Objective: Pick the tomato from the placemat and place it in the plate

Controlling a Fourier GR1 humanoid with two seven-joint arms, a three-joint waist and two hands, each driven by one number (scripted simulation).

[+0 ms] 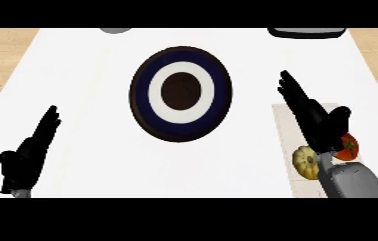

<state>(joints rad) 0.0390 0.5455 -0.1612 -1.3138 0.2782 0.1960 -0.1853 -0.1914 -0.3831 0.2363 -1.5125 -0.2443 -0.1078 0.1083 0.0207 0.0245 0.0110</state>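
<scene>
Head view: white counter [88,85], wood floor [15,40] at its edges, both hands spread, left hand [29,155], right hand [314,117].

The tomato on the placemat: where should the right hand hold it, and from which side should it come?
Hold the tomato around its round body, coming from above, probably with the thumb on one side and fingers on the other. It lies on the placemat, partly hidden under the open right hand. A yellow squash lies close on its left, so a side approach seems crowded.

Red tomato [348,146] lies on the pale placemat [284,116], plate [181,94] apart.
</scene>
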